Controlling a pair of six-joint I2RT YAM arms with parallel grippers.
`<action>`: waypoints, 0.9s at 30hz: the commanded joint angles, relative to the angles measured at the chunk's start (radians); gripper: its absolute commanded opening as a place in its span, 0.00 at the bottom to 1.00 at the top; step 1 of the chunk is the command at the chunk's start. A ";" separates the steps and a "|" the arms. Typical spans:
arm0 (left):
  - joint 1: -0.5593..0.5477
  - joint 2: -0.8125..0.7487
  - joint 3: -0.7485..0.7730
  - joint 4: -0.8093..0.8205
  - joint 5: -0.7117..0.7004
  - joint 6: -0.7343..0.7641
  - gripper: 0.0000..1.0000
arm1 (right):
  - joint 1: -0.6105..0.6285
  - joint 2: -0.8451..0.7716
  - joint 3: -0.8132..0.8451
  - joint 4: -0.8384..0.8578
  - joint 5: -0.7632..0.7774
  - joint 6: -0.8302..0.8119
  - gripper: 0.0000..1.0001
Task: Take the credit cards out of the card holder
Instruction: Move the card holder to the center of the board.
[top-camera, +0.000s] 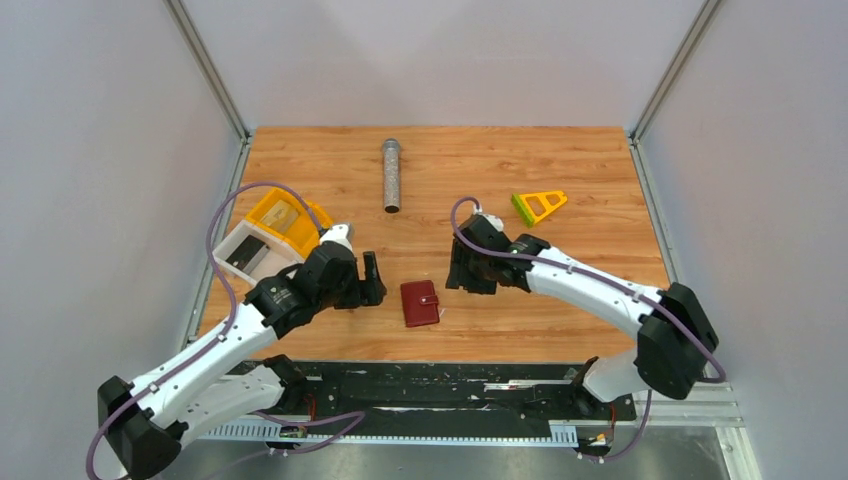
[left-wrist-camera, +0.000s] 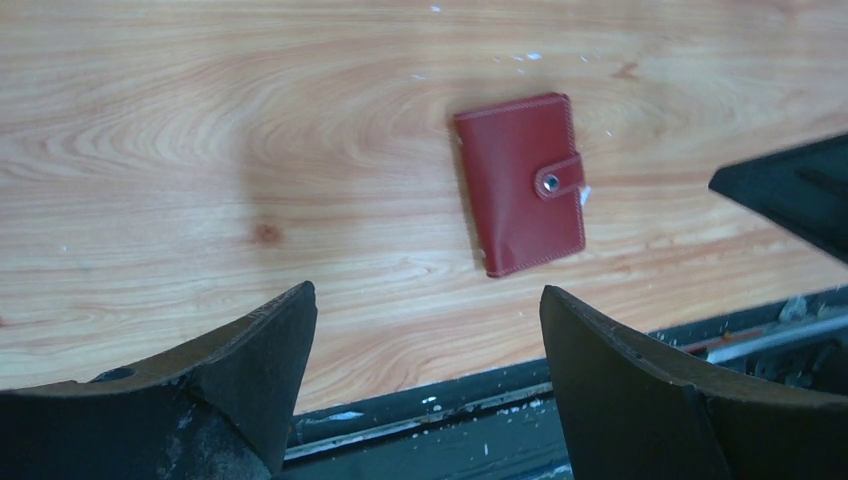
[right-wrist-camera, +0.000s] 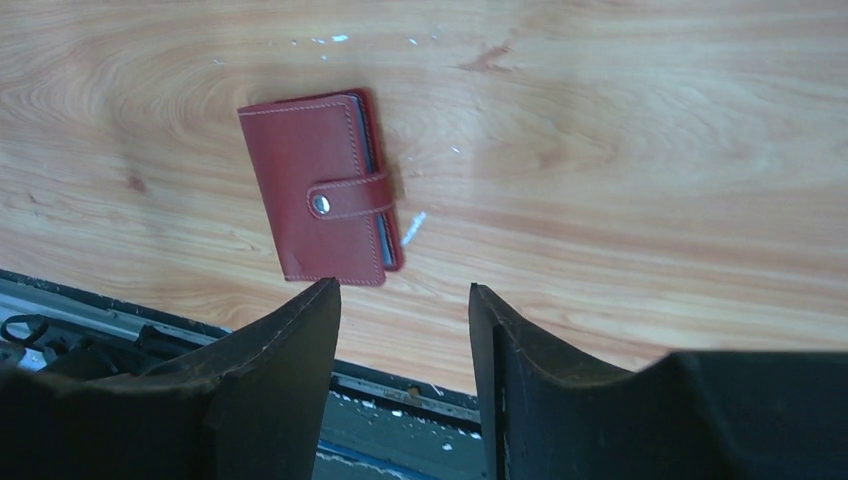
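Observation:
The dark-red card holder (top-camera: 420, 303) lies flat near the table's front edge, folded, with its snap tab fastened (left-wrist-camera: 522, 183) (right-wrist-camera: 318, 190). My left gripper (top-camera: 372, 280) (left-wrist-camera: 425, 290) stands open just left of it, with nothing between the fingers. My right gripper (top-camera: 466, 274) (right-wrist-camera: 403, 285) hovers to the holder's right, its jaws partly apart over bare wood. A tan credit card (top-camera: 284, 217) lies in the yellow tray (top-camera: 300, 233). A dark card (top-camera: 247, 252) lies in the white tray (top-camera: 233, 247).
A grey metal cylinder (top-camera: 391, 175) lies at the back centre. A yellow-green triangular piece (top-camera: 538, 206) sits at the back right. The black mounting rail (top-camera: 430, 385) runs along the near edge. Both trays stand at the left, behind my left arm.

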 joint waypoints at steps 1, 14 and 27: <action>0.160 -0.003 -0.049 0.071 0.127 -0.042 0.89 | 0.033 0.097 0.097 0.085 0.015 -0.019 0.50; 0.371 0.007 -0.109 0.134 0.334 -0.019 0.86 | 0.098 0.381 0.273 0.086 -0.030 -0.041 0.40; 0.392 0.001 -0.130 0.137 0.380 0.004 0.83 | 0.148 0.521 0.363 -0.052 0.050 -0.013 0.38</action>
